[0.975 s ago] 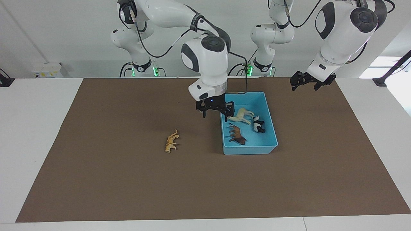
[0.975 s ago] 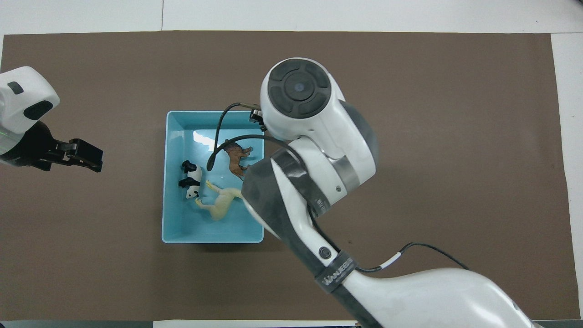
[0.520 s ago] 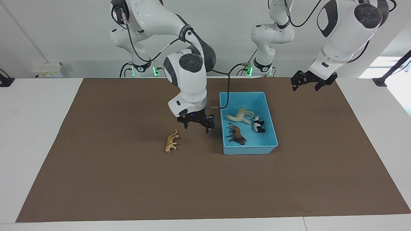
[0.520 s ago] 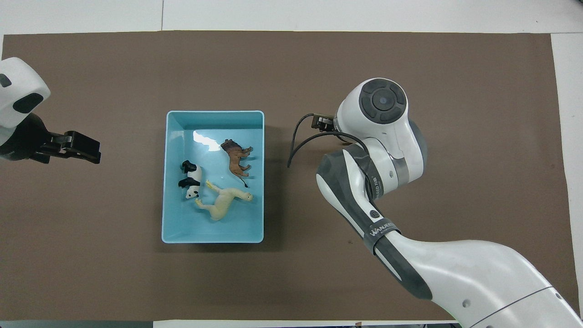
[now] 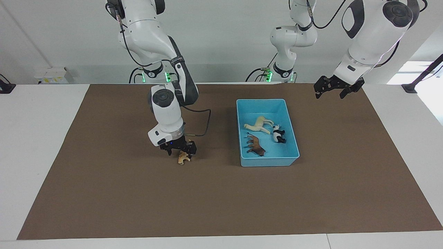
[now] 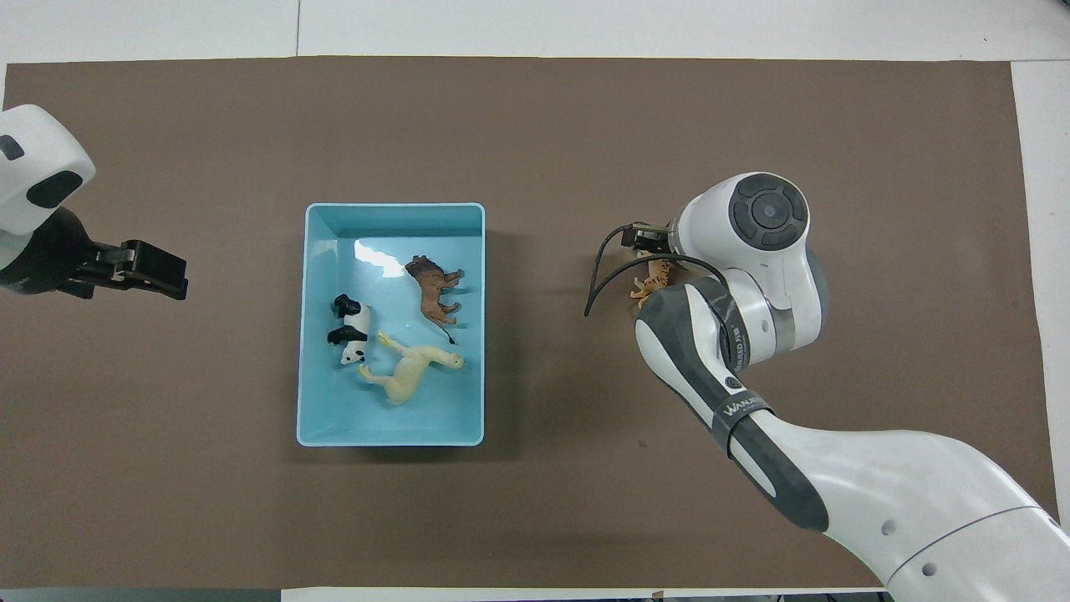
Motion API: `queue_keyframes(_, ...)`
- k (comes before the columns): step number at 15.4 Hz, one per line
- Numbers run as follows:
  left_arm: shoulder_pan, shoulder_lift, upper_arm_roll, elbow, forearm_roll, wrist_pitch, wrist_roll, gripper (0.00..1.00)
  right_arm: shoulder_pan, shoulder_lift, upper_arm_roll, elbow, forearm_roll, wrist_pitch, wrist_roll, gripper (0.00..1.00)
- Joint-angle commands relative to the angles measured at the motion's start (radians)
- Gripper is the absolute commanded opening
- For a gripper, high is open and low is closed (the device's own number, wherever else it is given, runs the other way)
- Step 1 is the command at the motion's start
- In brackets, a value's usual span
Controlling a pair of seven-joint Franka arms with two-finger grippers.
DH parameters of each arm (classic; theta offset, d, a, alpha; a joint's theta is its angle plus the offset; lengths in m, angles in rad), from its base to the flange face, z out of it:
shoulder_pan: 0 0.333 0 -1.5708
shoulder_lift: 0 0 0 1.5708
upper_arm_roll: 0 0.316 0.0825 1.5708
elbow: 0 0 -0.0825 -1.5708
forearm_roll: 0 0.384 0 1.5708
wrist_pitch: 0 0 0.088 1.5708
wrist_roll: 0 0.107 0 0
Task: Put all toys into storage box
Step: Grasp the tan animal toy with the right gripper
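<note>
Brown matting (image 5: pixel 221 193) covers the counter (image 5: pixel 34 138), which is white at its edges. On the mat, toward the left arm's end, sits the blue box (image 5: pixel 292 138), and three toys lie inside it: the cream horse (image 5: pixel 259 124) nearest the robots, the brown lion (image 5: pixel 255 145) farther from them, and the panda (image 5: pixel 278 134) beside both, against the wall toward the left arm's end.

Right claw (image 5: pixel 180 149): lowered over the orange cat (image 5: pixel 183 159), which lies on the mat well apart from the box, toward the right arm's end. Fingers stand apart. They are just above or at the cat; contact cannot be confirmed, and no grip is evident.

Left claw (image 5: pixel 331 89): waits in the air over the mat edge at its own end of the counter, fingers apart, holding nothing.

View comparison: the facing view shows the right claw's fingers and its height above the cat, with only the cat's farther half visible below it. The overhead view hides that claw under the arm's wrist, leaving a sliver of the cat (image 6: pixel 654 280) exposed beside the cable. The overhead view also shows the box (image 6: pixel 391 439) from above, with the toys separate from one another except the panda (image 6: pixel 351 328) and horse (image 6: pixel 410 374), which lie close.
</note>
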Motion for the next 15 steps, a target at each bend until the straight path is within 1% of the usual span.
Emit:
queue_keyframes(1, -0.003, -0.011, 0.01, -0.004, -0.011, 0.009, 0.004, 1.0, 0.009, -0.023, 0.008, -0.041, -0.011, 0.026, -0.016, 1.0)
queue_keyframes(3, -0.001, -0.019, 0.007, -0.008, -0.009, 0.005, 0.004, 1.0, 0.005, -0.029, 0.008, -0.082, -0.011, 0.061, -0.073, 1.0)
queue_keyframes(6, 0.003, -0.022, 0.007, -0.01, -0.009, 0.005, 0.002, 1.0, 0.005, -0.027, 0.008, -0.156, -0.01, 0.159, -0.089, 1.0)
queue_keyframes(7, 0.008, -0.022, 0.008, -0.01, -0.009, 0.005, 0.002, 1.0, 0.006, -0.021, 0.008, -0.158, -0.01, 0.167, -0.084, 0.68)
queue_keyframes(8, 0.011, -0.022, 0.008, -0.01, -0.009, 0.005, 0.002, 1.0, 0.006, -0.021, 0.008, -0.151, -0.008, 0.152, -0.076, 0.03)
queue_keyframes(9, 0.013, -0.022, 0.008, -0.01, -0.011, 0.005, 0.004, 1.0, 0.008, -0.021, 0.008, -0.15, -0.007, 0.139, -0.063, 0.0)
queue_keyframes(11, 0.011, -0.022, 0.008, -0.01, -0.009, 0.005, 0.004, 1.0, 0.015, -0.023, 0.008, -0.127, -0.007, 0.101, -0.036, 0.0)
queue_keyframes(13, 0.011, -0.022, 0.008, -0.01, -0.009, 0.005, 0.004, 1.0, 0.02, -0.021, 0.008, -0.078, -0.007, 0.038, -0.036, 0.0)
queue_keyframes(15, 0.011, -0.022, 0.008, -0.01, -0.009, 0.005, 0.004, 1.0, 0.022, -0.018, 0.01, -0.043, -0.007, 0.005, -0.035, 0.0)
